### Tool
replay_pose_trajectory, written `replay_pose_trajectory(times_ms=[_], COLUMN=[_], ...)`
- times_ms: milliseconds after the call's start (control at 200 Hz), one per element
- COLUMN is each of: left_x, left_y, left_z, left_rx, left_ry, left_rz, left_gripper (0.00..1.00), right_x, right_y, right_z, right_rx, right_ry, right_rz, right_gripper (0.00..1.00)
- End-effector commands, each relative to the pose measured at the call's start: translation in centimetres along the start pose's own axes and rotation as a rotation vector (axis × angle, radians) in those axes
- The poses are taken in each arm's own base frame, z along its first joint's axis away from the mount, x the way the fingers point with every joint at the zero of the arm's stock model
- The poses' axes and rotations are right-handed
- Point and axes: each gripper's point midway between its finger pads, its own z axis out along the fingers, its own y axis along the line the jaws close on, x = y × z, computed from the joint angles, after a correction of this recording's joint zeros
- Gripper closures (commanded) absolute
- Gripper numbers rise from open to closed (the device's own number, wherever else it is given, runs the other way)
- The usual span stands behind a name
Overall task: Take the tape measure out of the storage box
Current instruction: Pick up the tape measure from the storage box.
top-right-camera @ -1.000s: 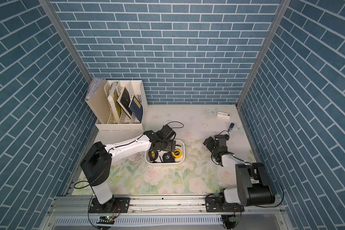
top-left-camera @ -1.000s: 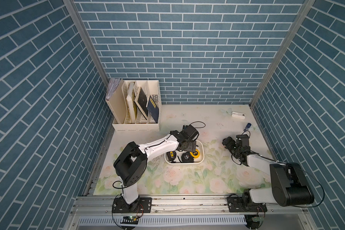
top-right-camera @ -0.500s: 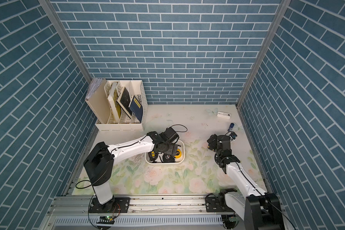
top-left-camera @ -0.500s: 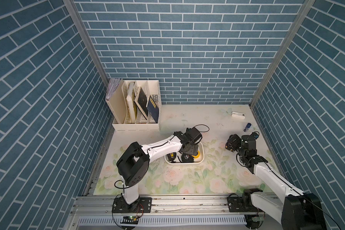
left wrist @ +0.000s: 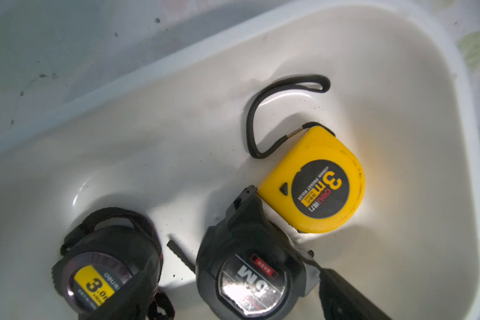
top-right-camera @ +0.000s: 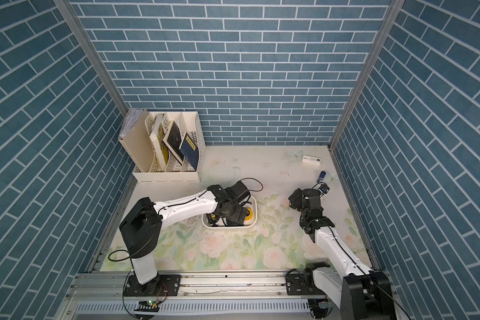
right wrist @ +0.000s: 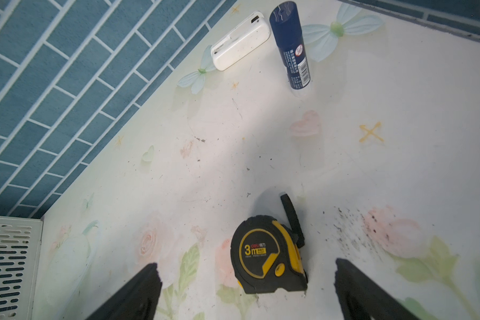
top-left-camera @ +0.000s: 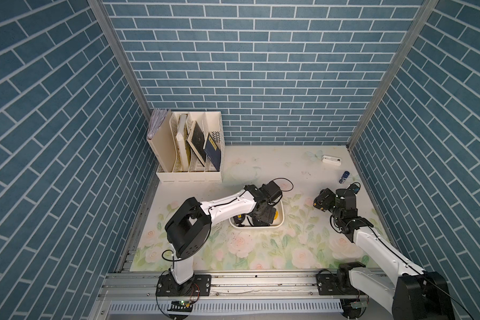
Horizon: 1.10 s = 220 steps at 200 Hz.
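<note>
Both top views are looking steeply down from high in front over the whole table [top-left-camera: 275,166]. The left wrist camera is peering closely into the storage box [left wrist: 399,69]; the right is facing the black-and-yellow tape measure, low over that table.

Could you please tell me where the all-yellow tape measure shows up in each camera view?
Both top views: all-yellow tape measure at the right end of the storage box.
Left wrist: tape measure flat on the box floor, strap looped beside it.
Right wrist: not in it.
Shared landmark: the storage box's white wall, in all but the right wrist.
</note>
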Motion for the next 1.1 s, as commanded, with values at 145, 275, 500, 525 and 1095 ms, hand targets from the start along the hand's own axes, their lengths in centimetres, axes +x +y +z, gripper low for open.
replay_pose_trajectory(times_ms=[145, 275, 500, 525, 1095], left_x=[1.2, 1.4, 1.8, 1.9, 1.2], left_y=[-0.2, -0.1, -0.3, -0.3, 0.3], left_z=[0.7, 1.4, 2.4, 2.6, -0.3], left_rx=[-0.011, -0.022, -0.008, -0.010, -0.009], left_ry=[0.083, 0.106, 0.118, 0.122, 0.069], left_rz=[0.084, 0.105, 0.117, 0.119, 0.118], left_gripper=[0.00, 0.01, 0.05, 0.06, 0.01], right_x=[-0.6, -0.3, 0.2, 0.2, 1.0], right_y=[0.6, 0.3, 0.0, 0.0, -0.1], right_z=[0.4, 0.7, 1.1, 1.1, 1.5], right_rx=[-0.001, 0.007, 0.015, 0.013, 0.012], right_ry=[-0.015, -0.007, 0.004, 0.003, 0.031], right_rz=[-0.024, -0.023, -0.020, -0.019, -0.007], right_gripper=[0.00, 0.00, 0.00, 0.00, 0.00])
